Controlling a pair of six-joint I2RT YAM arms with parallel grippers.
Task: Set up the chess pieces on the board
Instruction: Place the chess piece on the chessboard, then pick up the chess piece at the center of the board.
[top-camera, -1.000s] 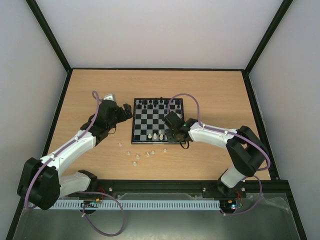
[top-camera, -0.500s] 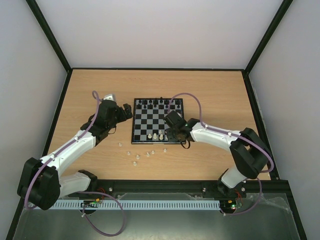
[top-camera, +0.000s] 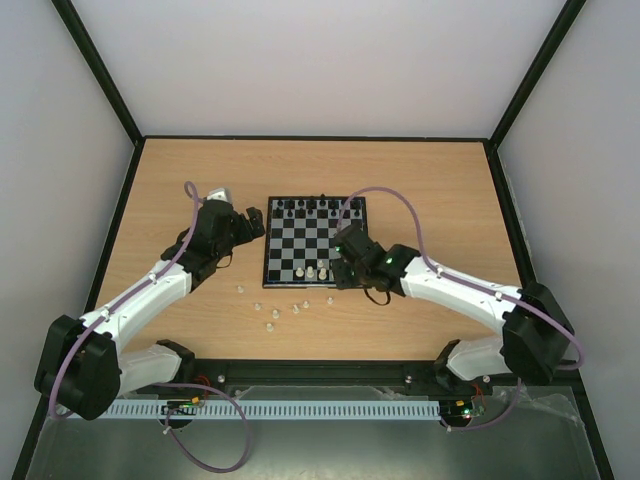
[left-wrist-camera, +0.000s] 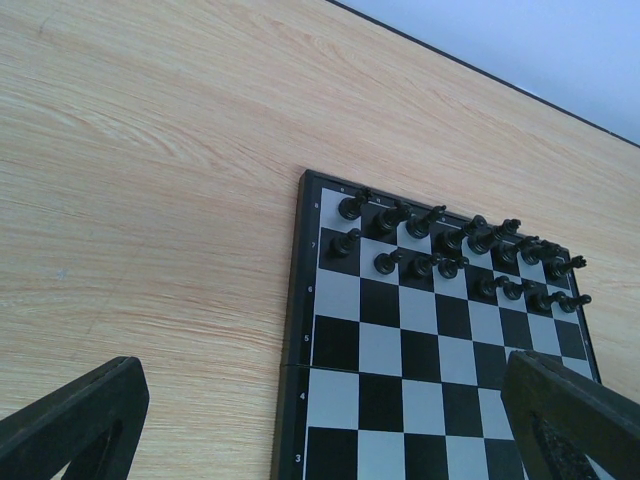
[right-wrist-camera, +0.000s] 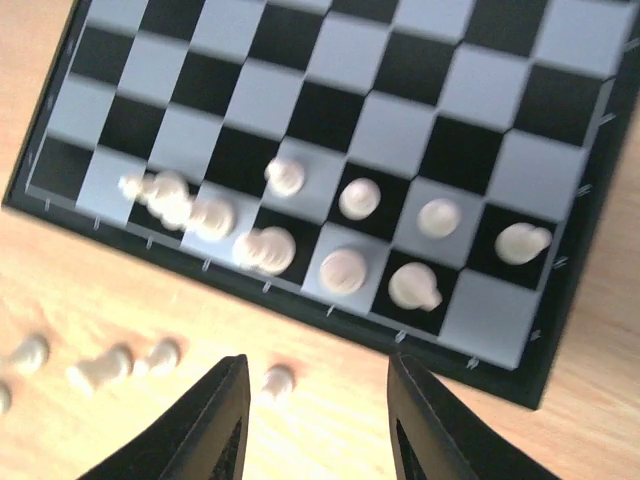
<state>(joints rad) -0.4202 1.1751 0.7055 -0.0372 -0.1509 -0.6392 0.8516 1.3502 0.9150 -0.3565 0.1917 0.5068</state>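
The right arm (top-camera: 460, 290) reaches low and long from the table's (top-camera: 440, 180) near right side. Its wrist tips down over the near right corner of the board (top-camera: 315, 245). The right gripper (right-wrist-camera: 315, 365) hangs partly open with nothing between its fingers. The left arm (top-camera: 150, 290) bends forward, holding the left gripper (top-camera: 255, 222) spread wide and empty just beside the board's far left edge. The board lies flat mid-table, its sides square to the table's edges. Black chessmen (left-wrist-camera: 430, 240) fill its two far rows, and white chessmen (right-wrist-camera: 345, 270) stand clustered on its two near rows. Loose white pieces (top-camera: 272, 315) are scattered on the wood just in front of the board. One looks to lie on its side, though blur leaves that unsure.
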